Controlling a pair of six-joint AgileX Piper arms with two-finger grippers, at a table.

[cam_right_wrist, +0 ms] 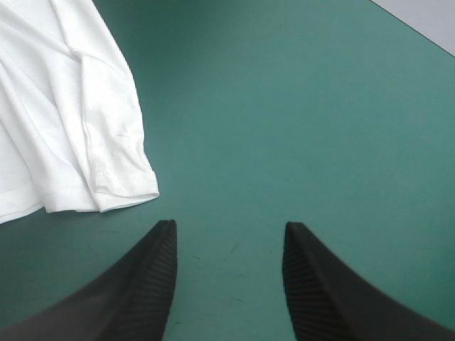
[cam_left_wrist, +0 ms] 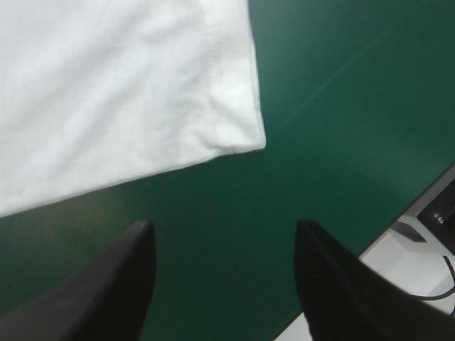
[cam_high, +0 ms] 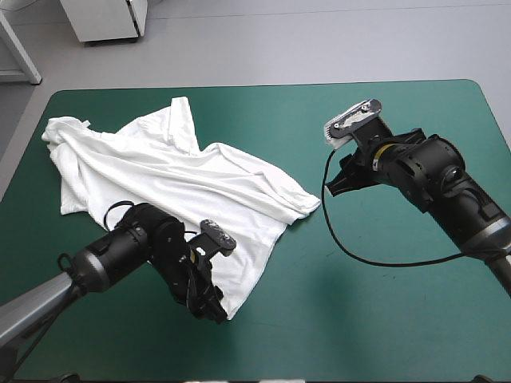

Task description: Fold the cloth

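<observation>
On the teal-green table cover (cam_high: 383, 319) we see the left arm reaching low and the right held higher. The left gripper (cam_left_wrist: 222, 229) is released, fingers apart just short of a hem corner. The right gripper (cam_right_wrist: 229, 229) is likewise unclenched beside another corner. The white short-sleeved T-shirt (cam_high: 176, 175) lies spread and wrinkled, left of centre.

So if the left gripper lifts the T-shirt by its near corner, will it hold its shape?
Probably not: the T-shirt lies in soft creases and overlapping folds, so it would likely sag from the corner. It looks thin, so likely light. Pushed, it would probably bunch rather than slide.
</observation>
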